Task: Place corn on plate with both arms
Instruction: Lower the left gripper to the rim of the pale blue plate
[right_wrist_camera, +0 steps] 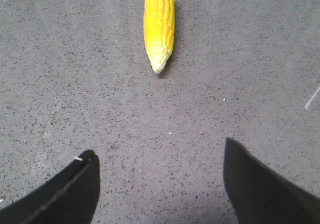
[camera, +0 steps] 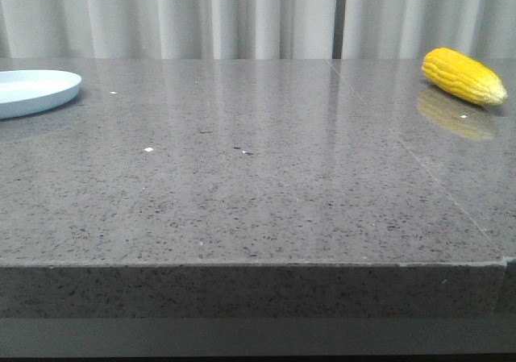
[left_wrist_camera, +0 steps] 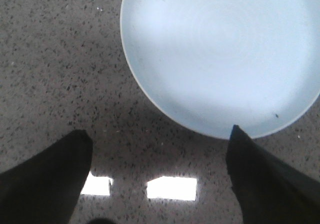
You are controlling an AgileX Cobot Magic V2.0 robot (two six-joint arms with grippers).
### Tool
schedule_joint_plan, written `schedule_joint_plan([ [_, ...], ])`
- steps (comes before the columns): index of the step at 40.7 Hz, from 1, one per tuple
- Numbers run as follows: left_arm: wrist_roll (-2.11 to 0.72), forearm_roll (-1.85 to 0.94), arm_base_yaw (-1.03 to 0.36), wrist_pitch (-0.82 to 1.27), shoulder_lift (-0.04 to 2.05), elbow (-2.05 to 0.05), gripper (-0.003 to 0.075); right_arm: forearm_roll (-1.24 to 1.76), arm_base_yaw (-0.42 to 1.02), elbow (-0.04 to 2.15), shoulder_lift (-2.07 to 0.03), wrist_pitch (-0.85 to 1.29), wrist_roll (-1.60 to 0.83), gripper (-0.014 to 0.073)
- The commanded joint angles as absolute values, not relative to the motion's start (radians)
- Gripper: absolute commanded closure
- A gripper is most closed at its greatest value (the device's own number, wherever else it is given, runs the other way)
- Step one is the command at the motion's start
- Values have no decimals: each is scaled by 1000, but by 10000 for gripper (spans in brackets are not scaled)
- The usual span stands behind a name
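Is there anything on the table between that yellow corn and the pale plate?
No: the front view shows only bare speckled grey tabletop between yellow corn cob and pale blue plate.

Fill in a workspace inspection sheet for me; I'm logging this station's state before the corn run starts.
Surface: grey speckled table, glossy, a few small white specks.
Job's things: corn lying at far right, tip toward the right gripper; plate at far left, holding nothing.
Clutter: nothing seen.
Grippers: left gripper open, just short of the plate's rim; right gripper open, short of the corn, holding nothing.
Cables: nothing seen.
Surroundings: pale curtain behind the table.
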State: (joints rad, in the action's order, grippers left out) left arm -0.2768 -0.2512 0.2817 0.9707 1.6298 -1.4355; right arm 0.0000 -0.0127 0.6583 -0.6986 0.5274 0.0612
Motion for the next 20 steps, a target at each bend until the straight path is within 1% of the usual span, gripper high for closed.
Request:
schedule_joint_plan([
  [1, -293, -306, 287, 907, 1642, -1502, 176, -13, -12, 687, -701, 447, 50, 51],
  [10, -293, -306, 287, 872, 1744, -1578, 176, -13, -12, 687, -701, 447, 50, 51],
  [20, -293, -306, 287, 878, 1844, -1656, 176, -13, -12, 687, -701, 447, 50, 51],
])
